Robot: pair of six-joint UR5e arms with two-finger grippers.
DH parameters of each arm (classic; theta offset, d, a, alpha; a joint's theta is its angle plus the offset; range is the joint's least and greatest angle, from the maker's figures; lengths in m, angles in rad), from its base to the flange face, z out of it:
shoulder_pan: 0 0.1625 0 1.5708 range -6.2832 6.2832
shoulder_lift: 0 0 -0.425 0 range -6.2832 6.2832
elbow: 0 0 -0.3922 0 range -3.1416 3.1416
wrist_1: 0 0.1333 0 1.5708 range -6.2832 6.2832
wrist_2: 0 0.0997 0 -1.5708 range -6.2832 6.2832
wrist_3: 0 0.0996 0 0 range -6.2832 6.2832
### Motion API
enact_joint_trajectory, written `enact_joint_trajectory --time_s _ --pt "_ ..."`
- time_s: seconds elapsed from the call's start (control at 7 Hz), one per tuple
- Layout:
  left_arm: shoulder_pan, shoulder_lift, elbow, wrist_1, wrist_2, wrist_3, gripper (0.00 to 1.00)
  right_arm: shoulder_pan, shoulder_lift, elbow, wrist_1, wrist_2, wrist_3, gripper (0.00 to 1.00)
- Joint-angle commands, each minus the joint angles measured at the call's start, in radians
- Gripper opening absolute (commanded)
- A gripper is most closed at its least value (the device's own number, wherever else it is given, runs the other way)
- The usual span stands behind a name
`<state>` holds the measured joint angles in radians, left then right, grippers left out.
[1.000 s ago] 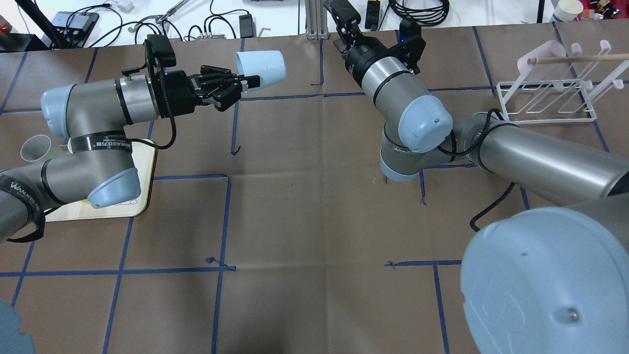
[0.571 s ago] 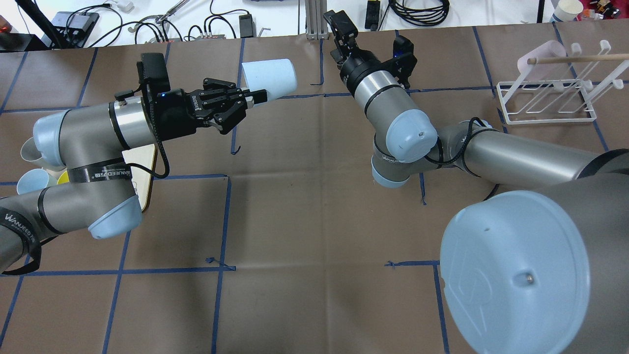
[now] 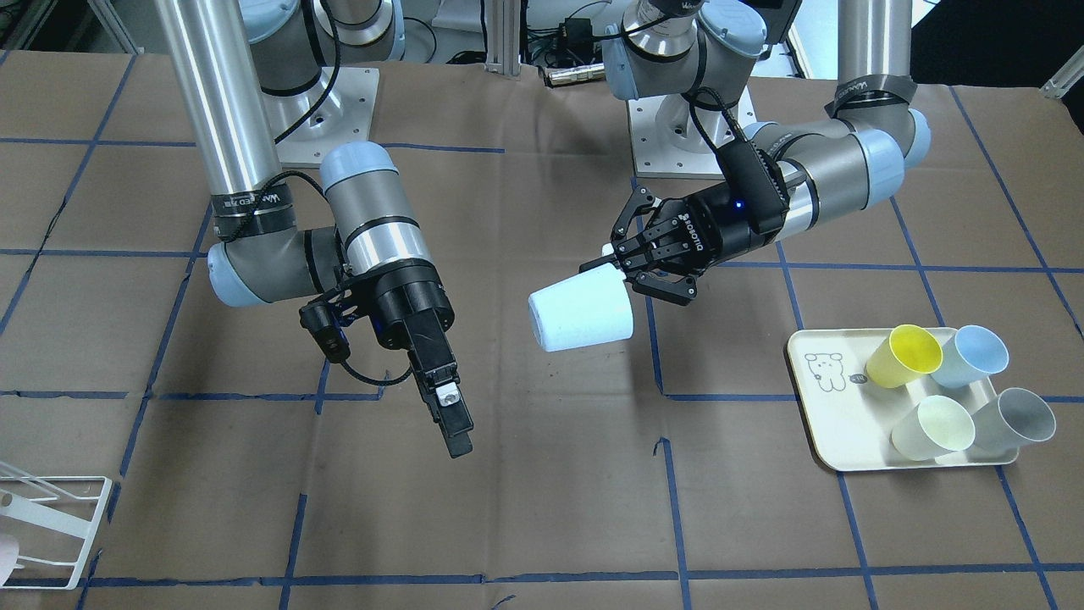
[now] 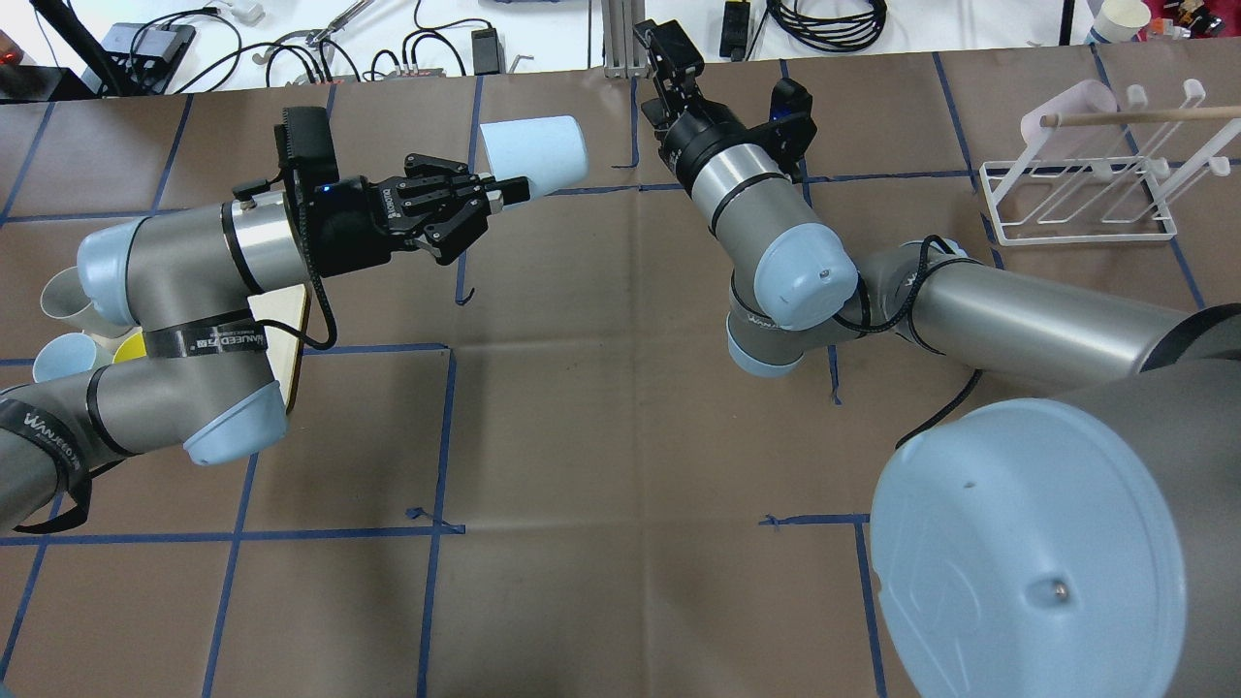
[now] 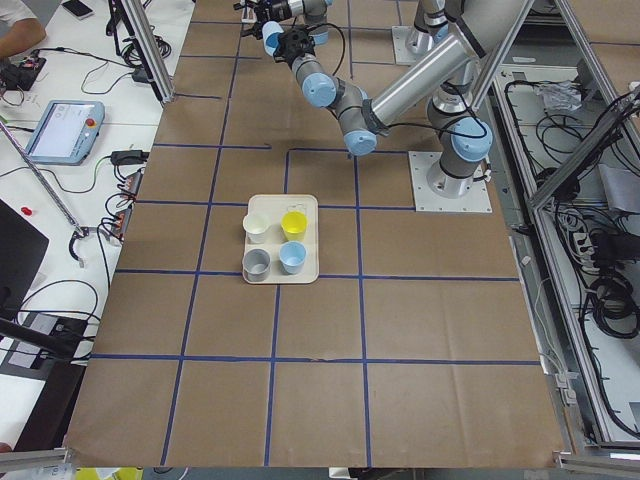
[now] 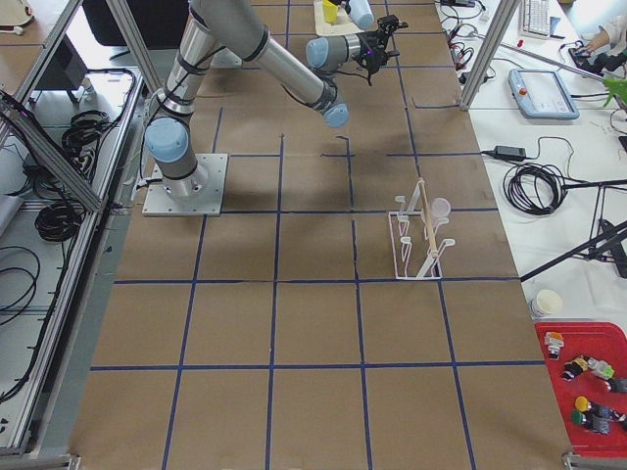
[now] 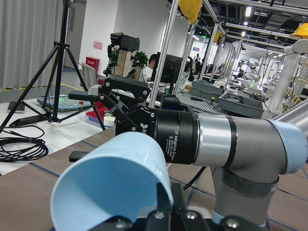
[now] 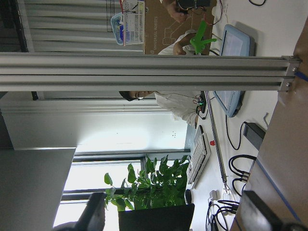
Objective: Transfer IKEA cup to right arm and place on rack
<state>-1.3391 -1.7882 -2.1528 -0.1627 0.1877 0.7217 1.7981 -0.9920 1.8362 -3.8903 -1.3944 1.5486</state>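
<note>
The IKEA cup (image 4: 533, 150) is pale blue and lies on its side in the air, mouth toward the left arm. My left gripper (image 4: 504, 191) is shut on its rim; the front-facing view shows the same hold on the cup (image 3: 580, 309) by the left gripper (image 3: 611, 269). The right arm's gripper (image 4: 669, 56) hovers just right of the cup, apart from it, fingers (image 8: 262, 211) spread open. In the left wrist view the cup (image 7: 113, 183) fills the foreground with the right gripper (image 7: 103, 94) beyond it. The white wire rack (image 4: 1076, 204) stands at the far right.
A pink cup (image 4: 1066, 111) hangs on the rack beside a wooden rod. The cream bear tray (image 3: 826, 407) holds yellow, blue, pale green and grey cups. Cables and aluminium posts line the table's far edge. A person sits beyond the table.
My left gripper has carried the cup right and turned it toward the right arm. The right gripper has swung left, closer to the cup.
</note>
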Motion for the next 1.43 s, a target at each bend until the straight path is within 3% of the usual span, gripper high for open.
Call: enact_joint_trajectory --time_s 0.0,0.14,0.57,1.29 --pt "-0.005 -0.045 0.044 0.005 0.009 -0.027 0.0 0.007 -0.119 0.137 0.005 -0.014 0.007 1.0" --pt "-0.006 -0.031 0.044 0.014 0.009 -0.06 0.0 0.023 -0.147 0.182 0.003 -0.015 0.08 1.0" --pt "-0.008 -0.066 0.039 0.173 0.01 -0.211 0.0 0.122 -0.148 0.178 0.0 -0.124 0.14 0.99" --pt "-0.018 -0.065 0.037 0.175 0.013 -0.232 0.0 0.167 -0.085 0.123 -0.004 -0.175 0.171 0.99"
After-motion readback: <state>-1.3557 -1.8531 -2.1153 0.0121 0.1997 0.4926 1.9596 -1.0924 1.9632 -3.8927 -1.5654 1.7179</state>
